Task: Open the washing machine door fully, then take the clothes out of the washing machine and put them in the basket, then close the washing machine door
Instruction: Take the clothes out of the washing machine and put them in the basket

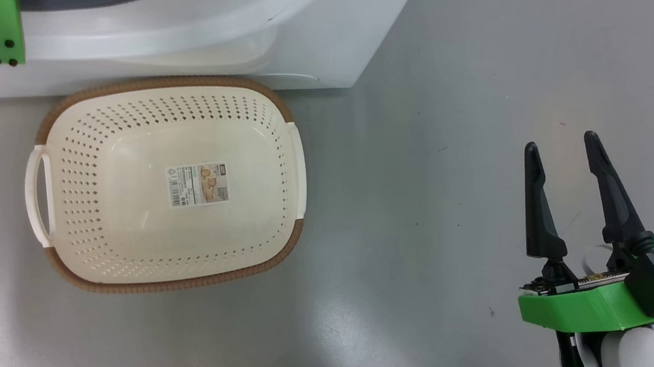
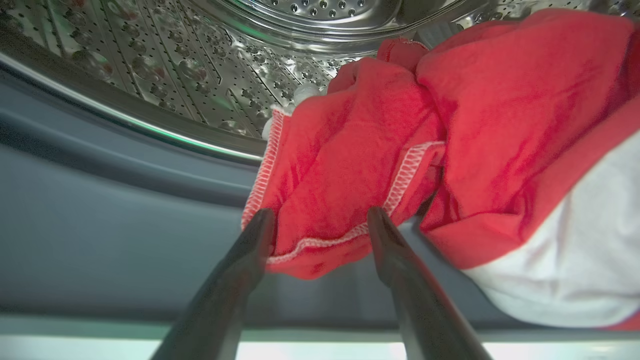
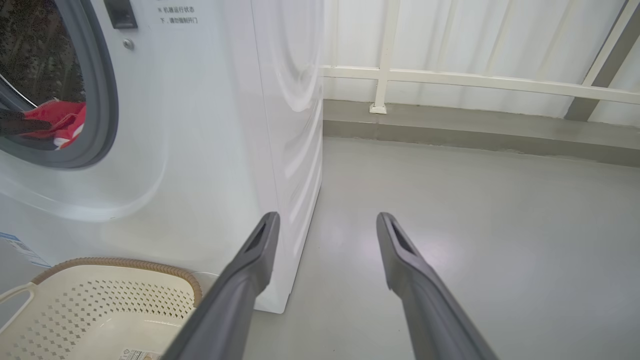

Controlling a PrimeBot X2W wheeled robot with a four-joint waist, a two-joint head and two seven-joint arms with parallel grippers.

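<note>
Low in the left wrist view the left gripper gapes wide, tips touching a fold of the clothes in the washing machine; the head view adds the right gripper, wide, lower right, and the basket centre left.

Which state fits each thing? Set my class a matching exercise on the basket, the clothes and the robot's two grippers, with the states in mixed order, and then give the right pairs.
Things
1. basket
2. clothes
3. left gripper
4. right gripper

States
A. jaws open above bare floor
B. lying in the drum of the washing machine
C. standing in front of the washing machine, no clothes in it
D. jaws open either side of a red fold

Pairs: 1-C, 2-B, 3-D, 4-A
</note>
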